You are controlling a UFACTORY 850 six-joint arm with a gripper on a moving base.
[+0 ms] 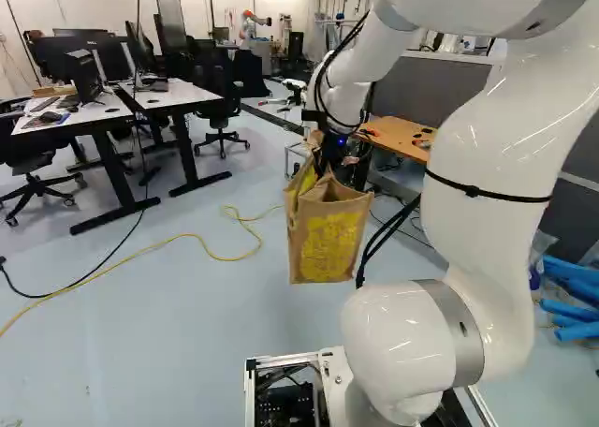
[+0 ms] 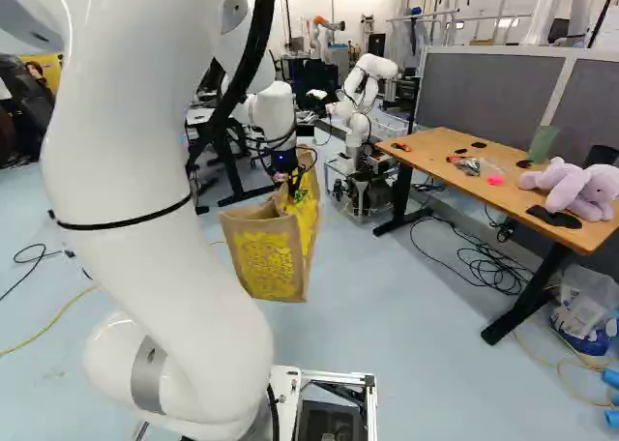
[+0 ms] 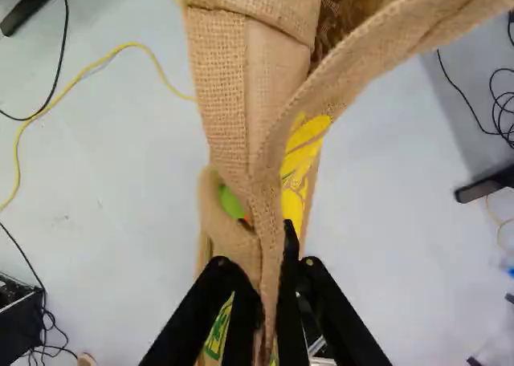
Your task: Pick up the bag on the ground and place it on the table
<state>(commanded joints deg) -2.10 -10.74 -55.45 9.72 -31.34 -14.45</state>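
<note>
My gripper [image 2: 287, 178] is out ahead of the base, holding the brown burlap bag [image 2: 266, 257] with yellow print by its upper edge. The bag hangs below it, seemingly above the floor. In the wrist view the gripper [image 3: 275, 298] is shut on a fold of the bag's fabric [image 3: 269, 189], which runs between both fingers; a small green patch shows on or in the bag. The wooden table [image 2: 440, 153] stands to the right of the bag in the right base view, apart from it.
On the wooden table lie a pink plush toy [image 2: 573, 188], a green cup-like object [image 2: 543, 143] and small items. Another robot [image 2: 360, 122] stands left of that table, cables [image 2: 488, 267] beneath. White desks [image 1: 70, 118] and chairs are at the left; a yellow cable [image 1: 192, 237] crosses the floor.
</note>
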